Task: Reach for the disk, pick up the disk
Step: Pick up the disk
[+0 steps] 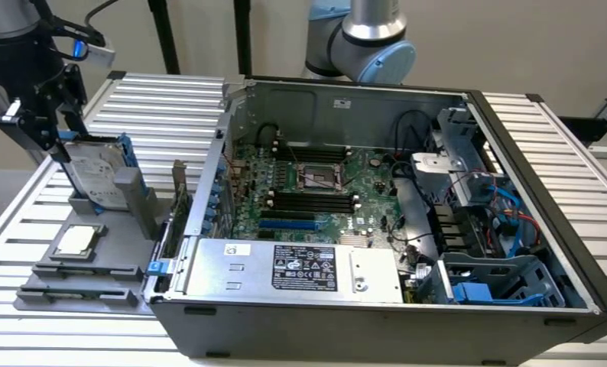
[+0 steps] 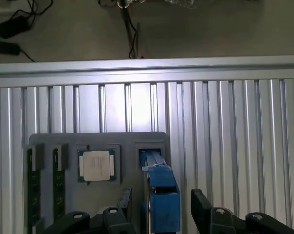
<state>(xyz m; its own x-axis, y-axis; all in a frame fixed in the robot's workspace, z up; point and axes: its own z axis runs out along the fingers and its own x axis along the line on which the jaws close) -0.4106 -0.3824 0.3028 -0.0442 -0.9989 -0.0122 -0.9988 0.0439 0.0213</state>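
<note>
The fingers (image 2: 201, 207) stand spread wide, one on each side of the disk (image 2: 161, 197), clamping nothing. The gripper (image 1: 65, 141) sits in the upper left of the exterior view, its black frame covering the disk's top corner. The disk stands on edge in a slot of the grey holder (image 1: 120, 248), which hides its foot. In the wrist view it is edge-on, label hidden. One disk, one square chip (image 1: 77, 240), two memory sticks (image 1: 87, 270), one open computer case (image 1: 385, 321).
</note>
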